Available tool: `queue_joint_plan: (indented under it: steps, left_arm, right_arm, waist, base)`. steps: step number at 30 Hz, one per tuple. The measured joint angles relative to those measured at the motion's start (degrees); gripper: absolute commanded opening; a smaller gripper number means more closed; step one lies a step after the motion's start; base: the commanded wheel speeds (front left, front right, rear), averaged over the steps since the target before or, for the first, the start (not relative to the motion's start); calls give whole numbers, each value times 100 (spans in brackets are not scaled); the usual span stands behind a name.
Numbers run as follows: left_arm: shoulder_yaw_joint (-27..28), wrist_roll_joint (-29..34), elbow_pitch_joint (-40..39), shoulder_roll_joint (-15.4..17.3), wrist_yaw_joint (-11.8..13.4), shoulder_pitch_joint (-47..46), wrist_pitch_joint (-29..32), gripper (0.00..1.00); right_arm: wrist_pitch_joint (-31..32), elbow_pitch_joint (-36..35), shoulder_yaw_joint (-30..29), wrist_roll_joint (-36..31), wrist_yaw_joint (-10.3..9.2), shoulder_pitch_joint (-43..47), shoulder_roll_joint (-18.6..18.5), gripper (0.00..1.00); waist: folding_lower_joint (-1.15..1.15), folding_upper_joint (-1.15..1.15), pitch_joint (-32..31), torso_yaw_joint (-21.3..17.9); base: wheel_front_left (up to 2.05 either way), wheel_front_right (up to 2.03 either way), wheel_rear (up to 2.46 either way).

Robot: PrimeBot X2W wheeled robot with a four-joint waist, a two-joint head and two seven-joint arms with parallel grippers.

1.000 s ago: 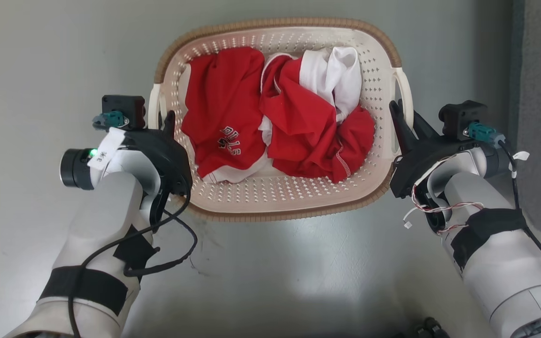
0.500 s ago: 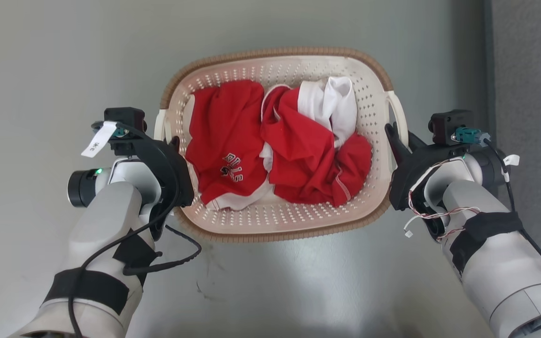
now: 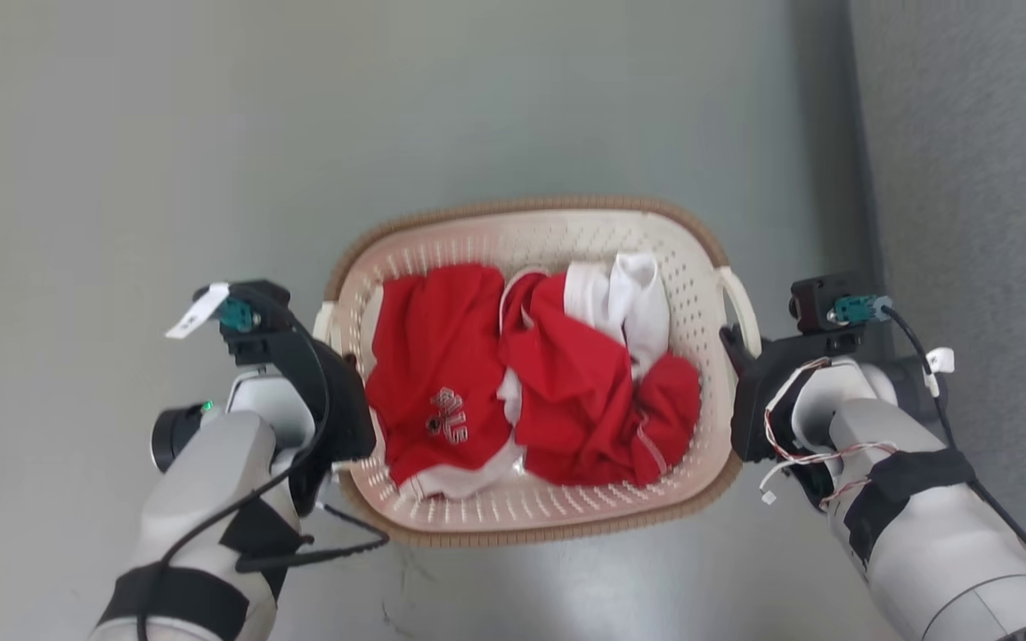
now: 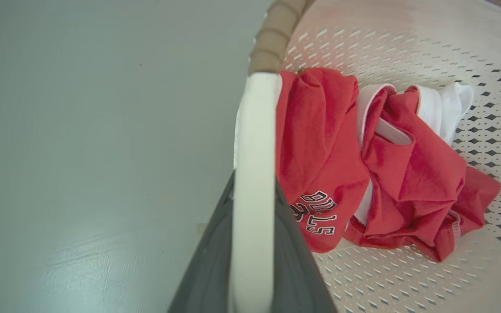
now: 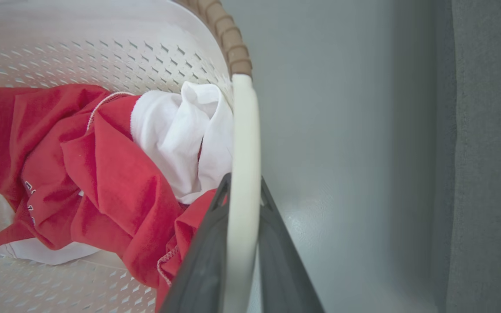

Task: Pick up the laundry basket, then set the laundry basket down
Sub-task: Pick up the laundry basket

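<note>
The laundry basket lies in the lower middle of the head view, over a pale grey floor; whether it touches the floor cannot be told. The left gripper sits at the basket's left edge, the right gripper at its right edge. In the left wrist view the left gripper has its two dark fingers pressed against either side of the white left handle. In the right wrist view the right gripper pinches the white right handle the same way. Crumpled red clothes and a white garment fill the basket's bottom. A darker grey strip runs down the right of the frame
</note>
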Motion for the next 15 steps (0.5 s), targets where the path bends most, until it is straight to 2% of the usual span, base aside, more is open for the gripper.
queue_joint_plan:
  steps: [15]
  left_arm:
    - [-299, -488, 53, 13, -4, 358, 801, 0]
  right_arm:
    - [928, 59, 125, 621, 0, 310, 22, 0]
  waist:
    - [-1, 0, -1095, -48]
  base:
    - [0, 0, 0]
